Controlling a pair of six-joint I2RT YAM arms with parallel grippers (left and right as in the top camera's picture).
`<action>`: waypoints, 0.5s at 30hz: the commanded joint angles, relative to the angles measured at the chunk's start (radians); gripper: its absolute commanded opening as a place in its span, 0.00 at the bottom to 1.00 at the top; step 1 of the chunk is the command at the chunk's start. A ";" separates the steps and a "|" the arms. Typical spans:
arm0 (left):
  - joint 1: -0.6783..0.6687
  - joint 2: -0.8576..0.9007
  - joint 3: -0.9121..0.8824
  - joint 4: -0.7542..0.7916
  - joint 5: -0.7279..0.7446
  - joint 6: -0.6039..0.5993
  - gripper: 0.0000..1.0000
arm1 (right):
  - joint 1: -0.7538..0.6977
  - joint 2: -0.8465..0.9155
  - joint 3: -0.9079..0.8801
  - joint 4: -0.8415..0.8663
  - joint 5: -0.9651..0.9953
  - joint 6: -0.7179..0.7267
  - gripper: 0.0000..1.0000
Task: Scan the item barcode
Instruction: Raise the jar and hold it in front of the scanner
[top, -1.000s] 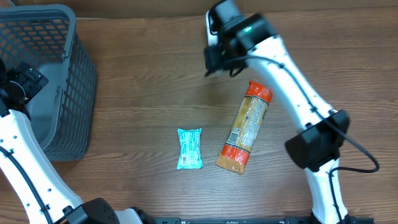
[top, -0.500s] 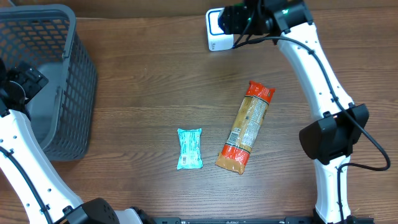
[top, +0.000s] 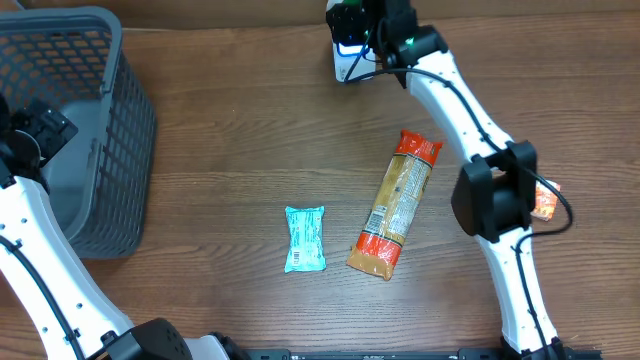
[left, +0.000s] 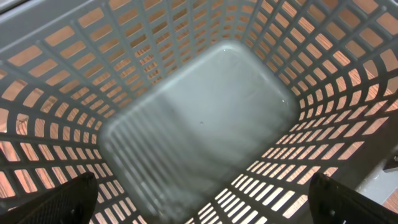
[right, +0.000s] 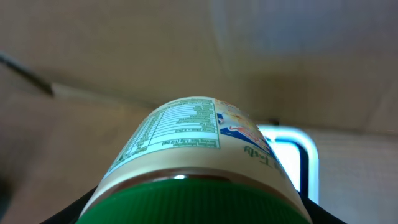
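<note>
Back over the scanner (top: 343, 64) at top centre, the right gripper (top: 366, 27) pinches a stiff, probably slick jar (right: 186, 140) near its green lid (right: 193, 202); left gripper (left: 205, 202) gapes over the basket (top: 112, 130).

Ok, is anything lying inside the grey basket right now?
No, the left wrist view looks straight down into the basket and its floor is bare.

Wooden table (top: 220, 150) | on it: grey basket (top: 130, 160), teal packet (top: 305, 240), orange-ended bag (top: 395, 205), white scanner (top: 343, 68)
</note>
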 joint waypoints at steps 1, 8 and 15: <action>-0.007 0.005 0.024 0.000 -0.005 -0.013 1.00 | -0.005 0.013 0.019 0.109 0.047 0.018 0.04; -0.007 0.005 0.024 0.000 -0.005 -0.013 1.00 | -0.003 0.071 0.019 0.285 0.158 0.061 0.04; -0.007 0.005 0.024 0.000 -0.005 -0.013 1.00 | -0.003 0.122 0.019 0.372 0.180 0.061 0.04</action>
